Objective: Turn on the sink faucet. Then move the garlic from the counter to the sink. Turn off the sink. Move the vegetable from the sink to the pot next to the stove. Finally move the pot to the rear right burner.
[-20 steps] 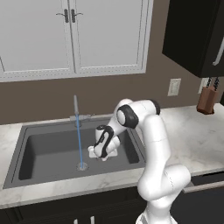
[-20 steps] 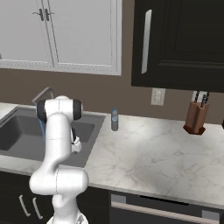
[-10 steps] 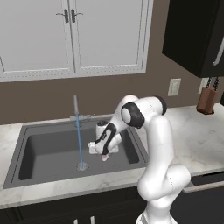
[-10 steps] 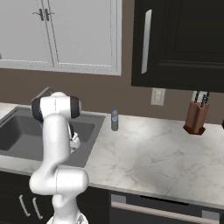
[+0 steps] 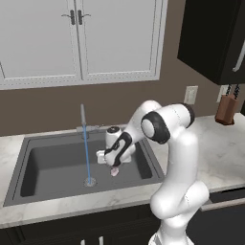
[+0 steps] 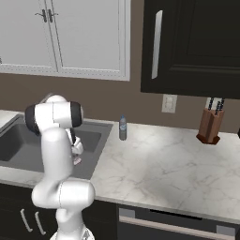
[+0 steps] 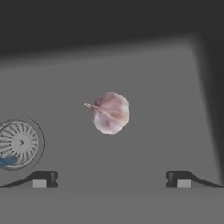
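Note:
A pinkish-white garlic point(image 7: 110, 112) bulb is in the dark sink point(image 5: 48, 167), right of the round drain point(image 7: 17, 142). From the left base it is the garlic point(image 5: 114, 171) just below my hand, and from the right base the garlic point(image 6: 76, 161) beside the arm. My gripper point(image 7: 110, 180) hangs over it, open, both fingertips point(image 7: 41, 179) well apart from the bulb. The gripper point(image 5: 110, 161) is low inside the basin. The faucet point(image 5: 83, 117) at the sink's back runs, with a blue stream of water point(image 5: 86, 158) falling to the drain.
A small bottle point(image 6: 123, 127) stands on the marble counter point(image 6: 154, 164) right of the sink. A knife block point(image 6: 209, 125) is at the far right by the wall. White cabinets point(image 5: 76, 38) hang above the sink and dark ones point(image 6: 192, 42) further right.
The hand has drifted slightly left and up inside the basin. The garlic now shows free beneath the open fingers. The water keeps running.

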